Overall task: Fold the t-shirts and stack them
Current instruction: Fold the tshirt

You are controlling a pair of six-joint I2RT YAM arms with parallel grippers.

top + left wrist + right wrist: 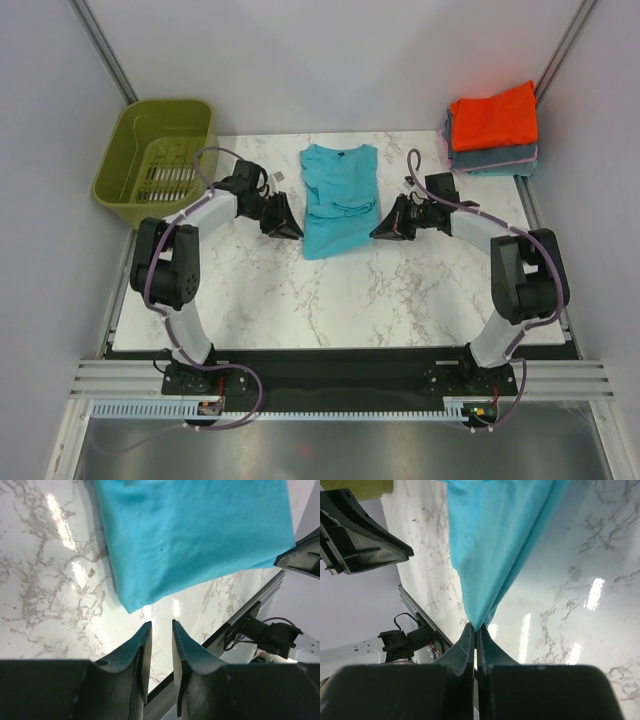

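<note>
teal shirt (338,200) flat mid-table (400,290) | my right pincer (476,629) clamped on its corner | my left pincer (161,625) slightly apart, empty, just short of cloth | risk: one-sided lift skews fold

Spread t-shirt (340,200): table (400,300) centre, between left gripper (298,232) and right gripper (375,233). Basket (160,150): far left. Folded shirt stack (492,130): far right corner.
</note>
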